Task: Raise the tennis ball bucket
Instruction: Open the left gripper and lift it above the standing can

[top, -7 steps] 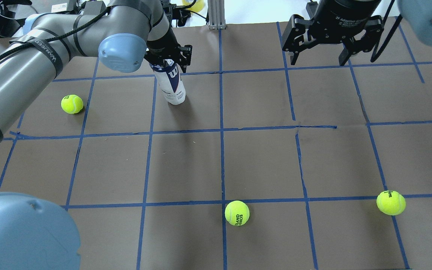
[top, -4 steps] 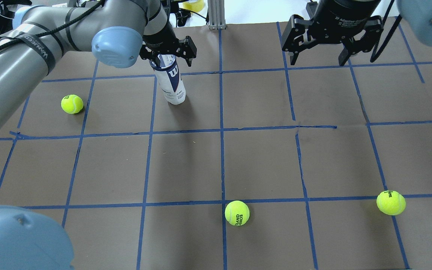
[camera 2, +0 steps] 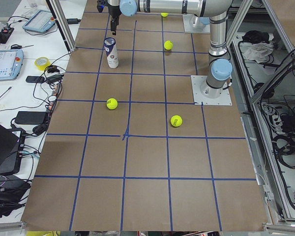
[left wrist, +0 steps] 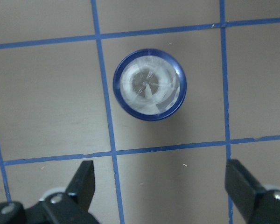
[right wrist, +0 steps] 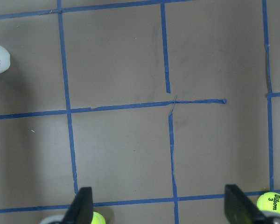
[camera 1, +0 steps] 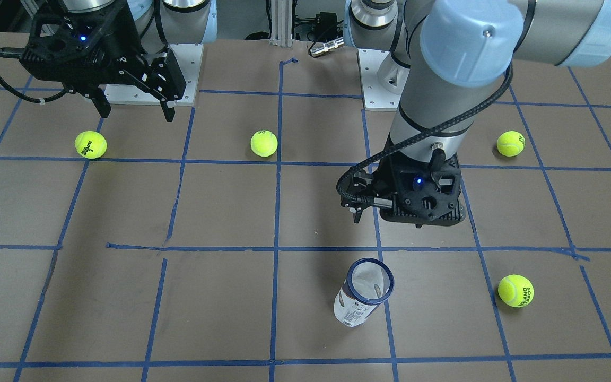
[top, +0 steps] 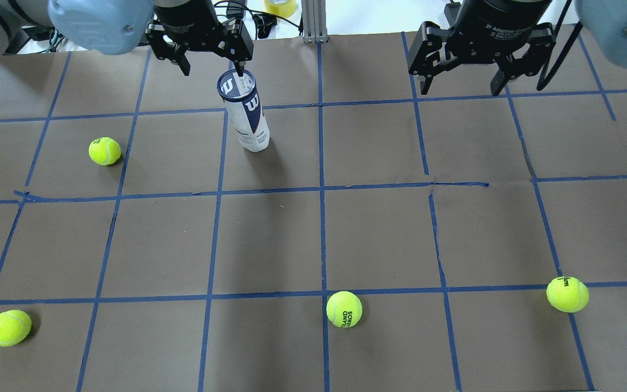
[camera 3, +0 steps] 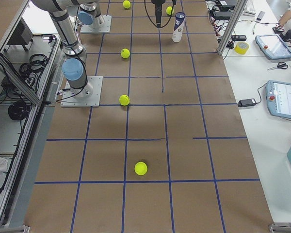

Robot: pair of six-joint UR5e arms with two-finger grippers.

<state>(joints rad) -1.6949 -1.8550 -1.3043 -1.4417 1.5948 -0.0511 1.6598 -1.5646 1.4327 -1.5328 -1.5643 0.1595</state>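
On table: one tennis ball bucket, five balls; left fingers, right fingers wide.

Count on the table: 1 tennis ball bucket. 5 tennis balls: far-left ball, near-left ball, centre ball, right ball, far-right ball. Front-facing view shows 4. 2 arms with 2 grippers: left gripper, right gripper. Side bench: 2 pendants, upper pendant, lower pendant; 1 yellow tape roll.
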